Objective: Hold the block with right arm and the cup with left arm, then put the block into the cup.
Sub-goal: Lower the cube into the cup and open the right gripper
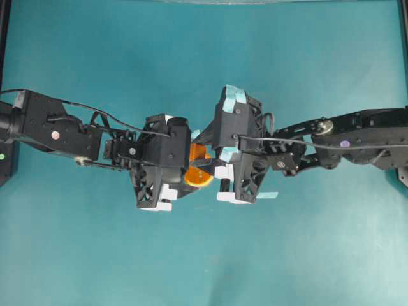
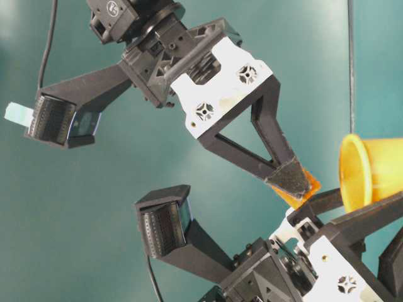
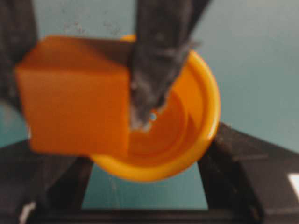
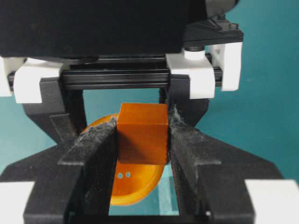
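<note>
Right tool [image 4: 142, 140] is clamped on the block [image 4: 142, 133], parked at the cup's [image 3: 187, 135] mouth around 9 o'clock, while the left tool [image 1: 191, 167] grips the cup.

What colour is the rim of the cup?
Bright yellow; the cup rim shows best in the left wrist view.

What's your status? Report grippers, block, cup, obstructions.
Right gripper shut on block. Left gripper shut on cup, held off the table. Block at cup mouth, not yet inside. Nothing in the way.
</note>
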Tool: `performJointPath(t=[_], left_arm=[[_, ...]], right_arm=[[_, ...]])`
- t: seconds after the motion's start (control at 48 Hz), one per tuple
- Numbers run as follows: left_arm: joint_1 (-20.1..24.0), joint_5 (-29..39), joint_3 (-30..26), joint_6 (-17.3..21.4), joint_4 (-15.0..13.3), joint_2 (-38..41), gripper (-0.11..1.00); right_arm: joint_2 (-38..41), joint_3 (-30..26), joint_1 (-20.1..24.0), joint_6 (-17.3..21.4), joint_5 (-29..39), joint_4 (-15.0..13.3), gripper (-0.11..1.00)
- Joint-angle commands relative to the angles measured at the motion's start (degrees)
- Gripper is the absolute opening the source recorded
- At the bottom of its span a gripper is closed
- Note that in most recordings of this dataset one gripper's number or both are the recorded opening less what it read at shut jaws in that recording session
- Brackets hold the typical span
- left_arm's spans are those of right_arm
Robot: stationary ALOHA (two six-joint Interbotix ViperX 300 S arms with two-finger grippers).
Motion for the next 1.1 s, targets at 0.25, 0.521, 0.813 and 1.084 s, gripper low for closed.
performJointPath(t=[0.25,0.521,0.813,1.084], left_arm=[[0.2,0.2,-1.0,0.2,0.1,-0.8,0.64],[0.2,0.2,-0.8,0.2,0.0,-0.8,0.64],[0.2,0.2,-0.8,0.2,0.0,-0.8,0.64],[0.1,0.2,-0.8,0.2,0.0,-0.8,0.64]], right_arm=[[-0.9,-1.3,0.0,0.2,-0.4,-0.1,0.48],[-0.9,-1.3,0.1,0.2,-0.7,-0.1,0.60],[-0.9,-1.1,0.1,0.2,-0.4,-0.1,0.60],[-0.9,-1.1,1.6,0.2,3.3,0.0,0.60]])
